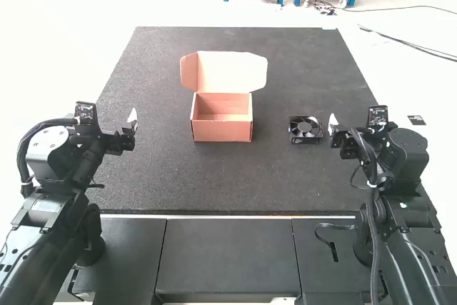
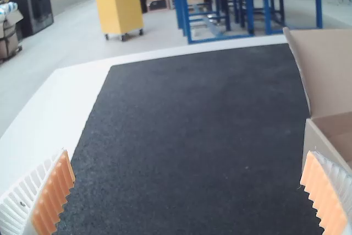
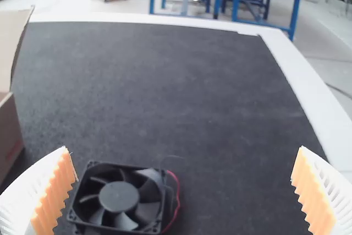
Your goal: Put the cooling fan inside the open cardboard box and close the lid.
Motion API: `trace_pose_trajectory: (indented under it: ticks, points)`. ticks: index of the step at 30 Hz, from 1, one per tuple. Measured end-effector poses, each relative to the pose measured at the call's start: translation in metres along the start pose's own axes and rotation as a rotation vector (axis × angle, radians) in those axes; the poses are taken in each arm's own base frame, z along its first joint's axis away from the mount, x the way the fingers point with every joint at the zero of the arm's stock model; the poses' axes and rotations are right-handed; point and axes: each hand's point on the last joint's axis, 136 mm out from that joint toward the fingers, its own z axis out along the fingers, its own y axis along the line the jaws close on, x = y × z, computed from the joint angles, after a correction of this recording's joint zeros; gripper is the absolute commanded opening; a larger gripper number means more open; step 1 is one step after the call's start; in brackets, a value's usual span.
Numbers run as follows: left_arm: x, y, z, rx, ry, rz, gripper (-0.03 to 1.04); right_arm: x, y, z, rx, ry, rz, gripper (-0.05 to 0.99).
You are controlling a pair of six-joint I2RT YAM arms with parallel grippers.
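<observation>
A small black cooling fan point(image 1: 306, 130) lies flat on the black mat, to the right of the open cardboard box point(image 1: 222, 115). The box's lid point(image 1: 223, 73) stands up at its back. My right gripper point(image 1: 334, 131) is open, hovering just right of the fan. In the right wrist view the fan point(image 3: 123, 198) lies close in front of the fingers point(image 3: 48, 191), nearer one of them, with red and black wires. My left gripper point(image 1: 133, 129) is open at the mat's left side, well away from the box. The left wrist view catches the box's wall point(image 2: 326, 136) and lid point(image 2: 324, 75).
The black mat point(image 1: 235, 169) covers most of the white table, with bare mat in front of the box and around it. A small dark tag point(image 1: 416, 119) lies on the white table at the right.
</observation>
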Motion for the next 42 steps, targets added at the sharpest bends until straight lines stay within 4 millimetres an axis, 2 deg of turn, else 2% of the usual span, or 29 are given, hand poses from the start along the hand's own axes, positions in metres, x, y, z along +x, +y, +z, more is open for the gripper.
trace_pose_trajectory:
  ticks: [6,9,15,19,21,24,26,29,31,34,36,39,42]
  points:
    - [0.000,0.000,0.000,0.000,-0.002,0.000,0.97,-0.005,0.001,0.000,-0.009,-0.019,0.037,0.91]
    - [-0.005,0.001,0.000,-0.003,-0.022,-0.001,0.97,-0.024,0.000,-0.001,-0.004,-0.097,0.061,0.91]
    - [-0.042,0.005,-0.004,-0.021,-0.173,-0.010,0.97,-0.062,-0.006,-0.008,0.014,-0.255,0.097,0.91]
    - [-0.058,0.008,-0.007,-0.032,-0.239,-0.013,0.97,-0.072,-0.009,-0.011,0.027,-0.298,0.107,0.91]
    - [-0.052,0.008,-0.006,-0.033,-0.213,-0.016,0.97,-0.065,-0.010,-0.009,0.036,-0.269,0.112,0.91]
    - [-0.025,0.005,-0.001,-0.024,-0.100,-0.019,0.97,-0.043,-0.011,-0.004,0.046,-0.179,0.121,0.91]
    - [-0.012,0.004,0.000,-0.021,-0.047,-0.020,0.97,-0.038,-0.011,-0.003,0.051,-0.156,0.123,0.91]
    - [-0.008,0.004,0.000,-0.019,-0.034,-0.023,0.97,-0.038,-0.013,-0.003,0.062,-0.157,0.125,0.91]
    - [-0.020,0.005,-0.001,-0.025,-0.082,-0.035,0.97,-0.047,-0.016,-0.005,0.074,-0.195,0.133,0.91]
    - [-0.058,0.014,-0.007,-0.061,-0.239,-0.057,0.97,-0.060,-0.020,-0.008,0.089,-0.249,0.148,0.91]
    - [-0.069,0.017,-0.011,-0.076,-0.287,-0.067,0.97,-0.066,-0.021,-0.010,0.091,-0.270,0.160,0.91]
    - [-0.080,0.020,-0.014,-0.086,-0.311,-0.080,0.97,-0.066,-0.021,-0.010,0.088,-0.270,0.181,0.91]
    - [-0.114,0.026,-0.024,-0.101,-0.389,-0.095,0.97,-0.062,-0.021,-0.003,0.086,-0.216,0.197,0.91]
